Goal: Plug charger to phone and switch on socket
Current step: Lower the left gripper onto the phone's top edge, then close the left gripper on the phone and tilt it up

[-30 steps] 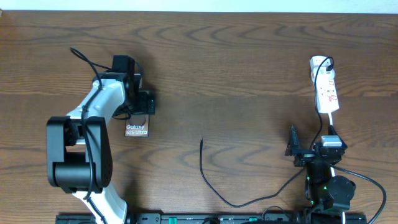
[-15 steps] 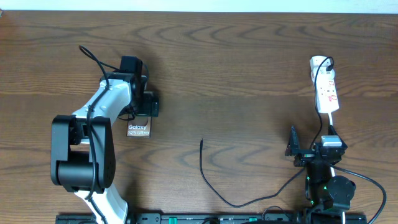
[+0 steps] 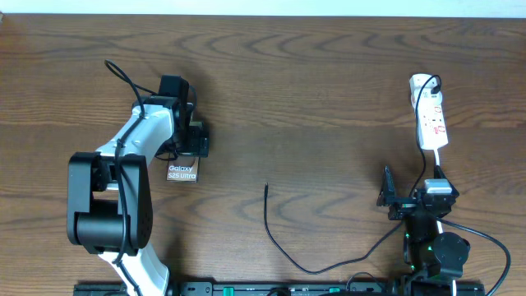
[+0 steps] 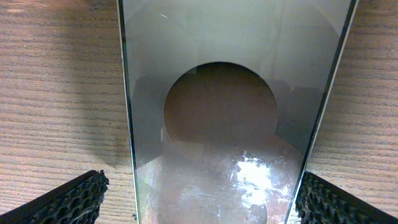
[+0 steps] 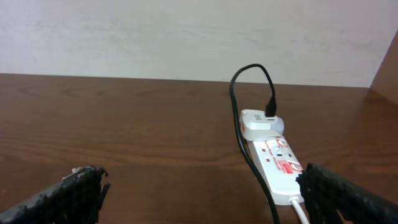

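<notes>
Phone: thin rectangular slab with a glossy bronze-brown face and white "Galaxy S25 Ultra" lettering. It lies flat on the left part of the dark wood desk, its far end under the left arm's wrist. In the left wrist view its mirror-like face sits between the left jaws, which stand wide with one pad at each long edge. Charger: thin black cable, its free tip on the desk's middle, well apart from the phone. Its other end enters a white adapter on the socket, a white strip with red marks at far right. Right jaws: wide, holding nothing.
</notes>
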Tool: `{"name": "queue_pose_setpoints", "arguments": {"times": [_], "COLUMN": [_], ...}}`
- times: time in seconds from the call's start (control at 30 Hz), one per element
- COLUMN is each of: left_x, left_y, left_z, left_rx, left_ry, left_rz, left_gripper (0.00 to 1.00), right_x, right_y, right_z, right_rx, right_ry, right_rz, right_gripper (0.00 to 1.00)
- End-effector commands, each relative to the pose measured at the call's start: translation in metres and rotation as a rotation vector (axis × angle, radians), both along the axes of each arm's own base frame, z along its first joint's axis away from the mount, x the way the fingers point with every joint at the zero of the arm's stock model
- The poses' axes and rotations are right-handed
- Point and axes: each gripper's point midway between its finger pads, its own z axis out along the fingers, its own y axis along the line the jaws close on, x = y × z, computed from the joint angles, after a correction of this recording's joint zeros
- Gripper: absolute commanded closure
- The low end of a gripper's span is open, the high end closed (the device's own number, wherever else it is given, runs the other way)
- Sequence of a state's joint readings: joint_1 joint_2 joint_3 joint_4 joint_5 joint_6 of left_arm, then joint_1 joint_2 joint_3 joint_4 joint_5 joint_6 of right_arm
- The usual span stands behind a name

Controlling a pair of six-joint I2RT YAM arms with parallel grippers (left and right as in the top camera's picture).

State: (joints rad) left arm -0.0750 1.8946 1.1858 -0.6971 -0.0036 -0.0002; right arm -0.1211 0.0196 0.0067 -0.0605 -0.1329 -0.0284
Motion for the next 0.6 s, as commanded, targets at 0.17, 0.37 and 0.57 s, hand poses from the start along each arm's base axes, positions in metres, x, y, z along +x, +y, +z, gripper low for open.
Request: {"name": "queue_pose_setpoints", "arguments": {"times": [0.17, 0.37, 0.57], "left_x": [-0.0040, -0.0039, -0.0040], "left_y": [0.0025, 0.0024, 0.0019], "left_z": [-0.0055, -0.0055, -0.0056], "left_rx": [0.010, 0.010, 0.008], "left_ry": [0.022, 0.022, 0.024], "left_rz": [-0.003, -0.005, -0.024], "left_gripper": [0.02, 0.02, 0.02], "right_x": [0.0000, 0.0000, 0.0000], "right_y": [-0.0010, -0.0010, -0.0010], "right_z": [-0.0017, -0.0017, -0.0017], "right_rx": [0.013, 0.013, 0.013], "right_ry": [0.006, 0.006, 0.006], "right_rz": [-0.007, -0.007, -0.007], "right_gripper": [0.01, 0.01, 0.01]}}
